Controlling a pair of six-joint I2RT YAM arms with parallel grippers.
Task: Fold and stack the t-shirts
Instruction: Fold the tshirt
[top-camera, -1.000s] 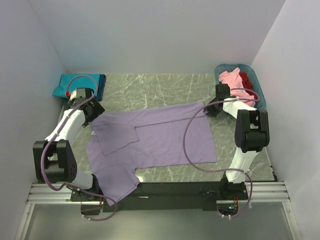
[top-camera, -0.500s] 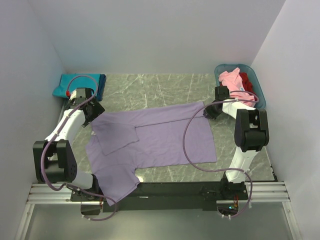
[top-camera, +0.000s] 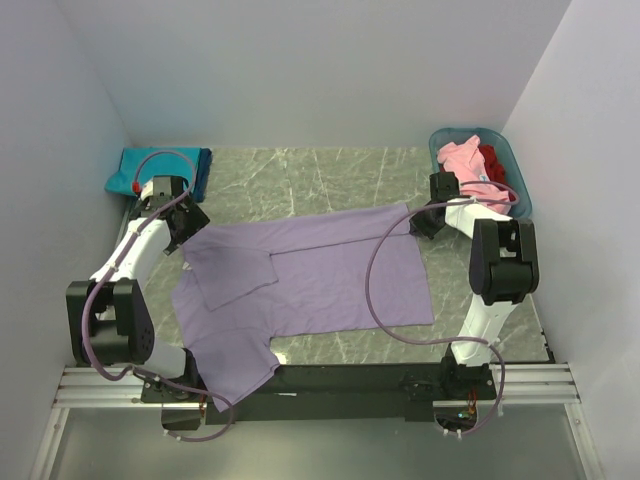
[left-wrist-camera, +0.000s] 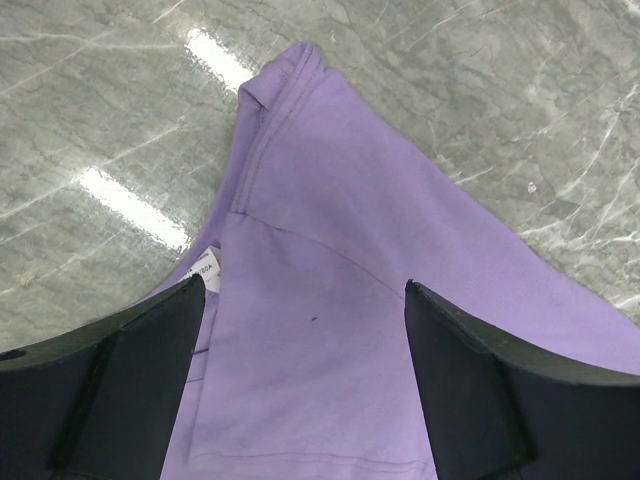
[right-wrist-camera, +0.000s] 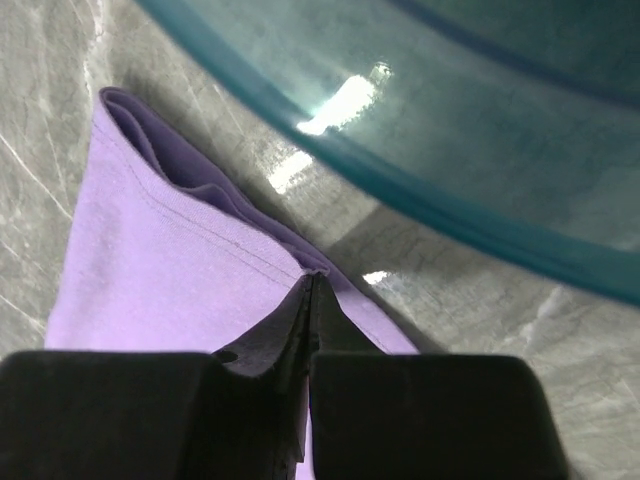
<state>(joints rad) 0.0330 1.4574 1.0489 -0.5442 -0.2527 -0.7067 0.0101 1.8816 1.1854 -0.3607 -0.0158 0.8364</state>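
Lavender t-shirt (top-camera: 310, 275): soft knit, spread flat on glossy marble-patterned table (top-camera: 330, 170). Right gripper (right-wrist-camera: 308, 300) pinched tight on its stitched far-right hem corner. Left gripper (left-wrist-camera: 300, 300) spread wide above the far-left neckline, grasping nothing.

Plain pale walls (top-camera: 320, 70) close in on three sides of a grey-green marbled tabletop (top-camera: 330, 175), whose glossy surface throws back bright streaks of light (left-wrist-camera: 130, 205).
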